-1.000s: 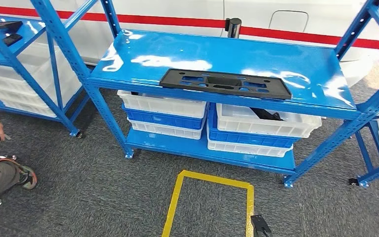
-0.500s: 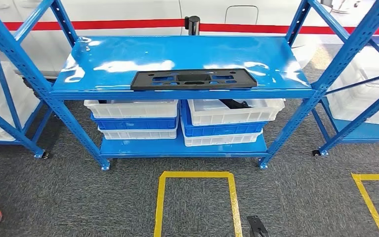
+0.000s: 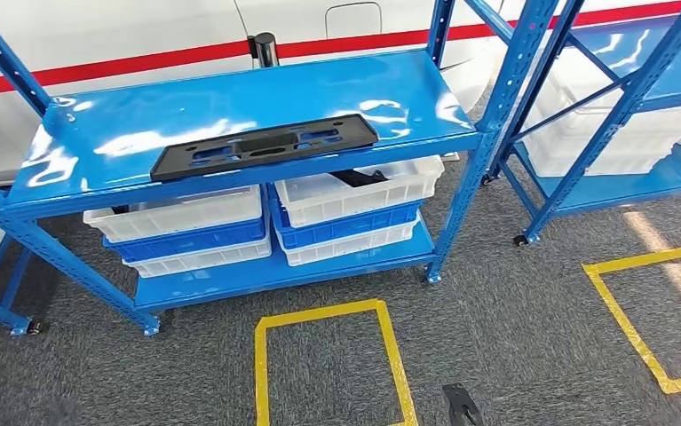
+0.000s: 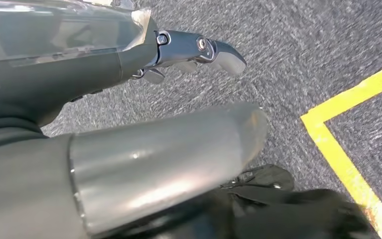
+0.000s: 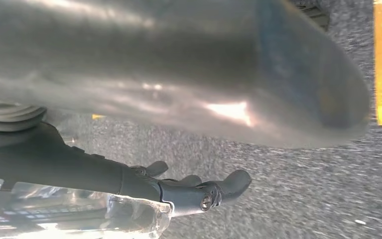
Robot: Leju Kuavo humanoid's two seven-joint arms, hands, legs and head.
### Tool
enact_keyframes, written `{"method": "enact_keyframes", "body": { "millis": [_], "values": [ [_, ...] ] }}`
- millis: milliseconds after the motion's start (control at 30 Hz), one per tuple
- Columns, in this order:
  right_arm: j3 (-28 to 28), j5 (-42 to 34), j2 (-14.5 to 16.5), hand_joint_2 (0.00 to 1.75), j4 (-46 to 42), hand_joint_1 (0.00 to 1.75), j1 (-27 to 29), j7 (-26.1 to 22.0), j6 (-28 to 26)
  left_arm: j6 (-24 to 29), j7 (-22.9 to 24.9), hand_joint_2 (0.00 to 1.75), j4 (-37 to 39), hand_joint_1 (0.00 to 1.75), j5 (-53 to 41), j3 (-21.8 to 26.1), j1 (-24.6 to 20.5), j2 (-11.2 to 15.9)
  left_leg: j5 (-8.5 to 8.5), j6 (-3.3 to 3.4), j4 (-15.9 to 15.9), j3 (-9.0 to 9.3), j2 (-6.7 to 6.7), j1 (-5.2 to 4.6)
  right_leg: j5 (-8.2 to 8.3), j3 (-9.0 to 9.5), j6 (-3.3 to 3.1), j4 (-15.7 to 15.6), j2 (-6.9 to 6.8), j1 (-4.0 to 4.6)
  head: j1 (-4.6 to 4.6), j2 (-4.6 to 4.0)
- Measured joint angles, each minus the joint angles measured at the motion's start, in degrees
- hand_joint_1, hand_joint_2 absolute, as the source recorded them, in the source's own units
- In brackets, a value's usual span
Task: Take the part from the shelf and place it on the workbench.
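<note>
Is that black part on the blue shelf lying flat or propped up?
Lying flat: the black part rests full-length on the blue shelf top near its front edge, nothing beneath it or leaning.

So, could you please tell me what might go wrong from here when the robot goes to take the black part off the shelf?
The black part lies at the front edge of the blue shelf; a clumsy reach might nudge it off onto the carpet. The blue upright stands close beside the shelf's right end, so an arm could clip it. Both the left hand and right hand hang low over the floor, holding nothing, so a long lift remains.
</note>
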Motion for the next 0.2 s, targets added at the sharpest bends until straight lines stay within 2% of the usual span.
{"method": "enact_keyframes", "body": {
  "millis": [33, 67, 133, 167, 200],
  "values": [
    [0.0, 0.0, 0.0, 0.00, 0.0, 0.00, 0.1, 0.1, 0.0, 0.0, 0.0, 0.00, 0.0, 0.00, 0.0, 0.1, 0.1, 0.0, 0.41, 0.10, 0.9, -0.75, -0.14, -0.01, -0.01, 0.03, -0.01, 0.0, 0.41, 0.16, 0.00, 0.00],
    [0.1, 0.0, 0.0, 0.00, 0.0, 0.00, 0.1, 0.1, 0.1, 0.0, 0.0, 0.00, 0.0, 0.00, 0.0, 0.2, 0.2, 0.0, 1.89, 0.30, -0.3, -0.46, -0.16, -0.02, -0.01, 0.10, -0.01, 0.0, 0.76, 0.27, -0.01, 0.00],
    [0.2, 0.0, 0.0, 0.00, 0.0, 0.00, 0.1, 0.2, 0.1, 0.0, 0.0, 0.00, 0.0, 0.00, 0.0, 0.3, 0.3, 0.1, 6.33, 1.04, -7.8, 2.69, -0.28, -0.11, -0.02, 0.29, 0.02, 0.1, 1.34, 0.45, -0.01, 0.00],
    [0.3, 0.0, 0.1, 0.00, 0.0, 0.00, 0.1, 0.2, 0.1, 0.0, 0.0, 0.00, 0.0, 0.00, 0.0, 0.3, 0.2, 0.2, 7.82, 1.35, -11.3, 4.20, -0.31, -0.23, -0.03, 0.31, 0.07, 0.1, 1.52, 0.68, 0.02, 0.01],
    [0.3, 0.0, 0.1, 0.00, 0.0, 0.00, 0.0, 0.2, 0.1, 0.0, 0.0, 0.00, 0.0, 0.00, 0.0, 0.3, 0.2, 0.2, 8.65, 1.57, -13.4, 5.13, -0.36, -0.28, -0.03, 0.33, 0.09, 0.1, 1.61, 0.77, 0.04, 0.01]
  ]
}}
